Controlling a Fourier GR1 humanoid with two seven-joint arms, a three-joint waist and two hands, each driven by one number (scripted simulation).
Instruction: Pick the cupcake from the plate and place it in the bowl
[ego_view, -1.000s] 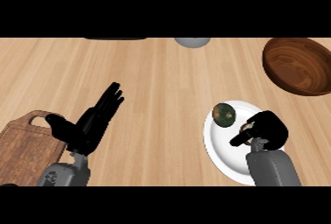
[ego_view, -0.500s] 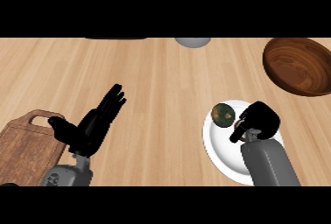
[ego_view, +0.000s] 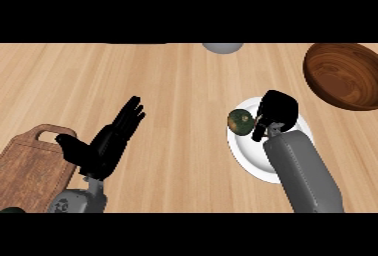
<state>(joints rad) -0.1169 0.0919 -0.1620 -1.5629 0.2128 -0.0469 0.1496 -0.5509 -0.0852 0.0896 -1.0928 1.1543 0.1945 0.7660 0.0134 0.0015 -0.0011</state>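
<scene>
With our right robot hand (ego_view: 277, 111) curled just beside the dark cupcake (ego_view: 240, 121) at the plate (ego_view: 255, 161) rim but not yet closed on it, we judge it light, soft and crushable, best held by its lower sides.

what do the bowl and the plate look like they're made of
The bowl looks like wood with a glossy finish: dark reddish-brown, grain rings showing inside. The plate looks like glazed ceramic, plain white and smooth, though plastic can't be ruled out.
</scene>
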